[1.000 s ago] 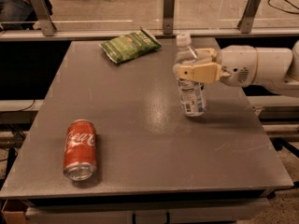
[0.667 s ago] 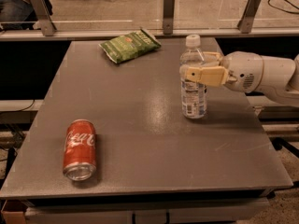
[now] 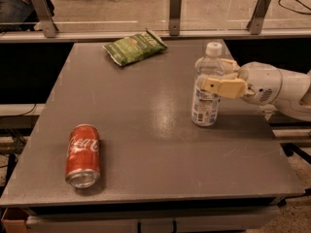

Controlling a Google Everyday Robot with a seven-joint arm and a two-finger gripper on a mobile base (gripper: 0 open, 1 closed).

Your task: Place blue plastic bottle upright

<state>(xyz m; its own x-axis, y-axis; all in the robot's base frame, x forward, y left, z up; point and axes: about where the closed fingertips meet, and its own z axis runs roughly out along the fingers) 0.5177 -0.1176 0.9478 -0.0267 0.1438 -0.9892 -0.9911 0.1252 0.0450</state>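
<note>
On the table's point(image 3: 146, 140) right, hand point(image 3: 214, 75) releases upright blue plastic bottle point(image 3: 204, 108)

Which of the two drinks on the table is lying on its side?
The red Coca-Cola can, lying near the front left. The blue plastic bottle stands upright on the right, the gripper opening around its middle.

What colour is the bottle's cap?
White cap, camera view; the gripper opens around the bottle's middle.

Tan claw point(image 3: 211, 77) at clear white-capped bottle point(image 3: 204, 108), red can point(image 3: 83, 154), green bag point(image 3: 135, 47), grey table point(image 3: 160, 149)
</note>
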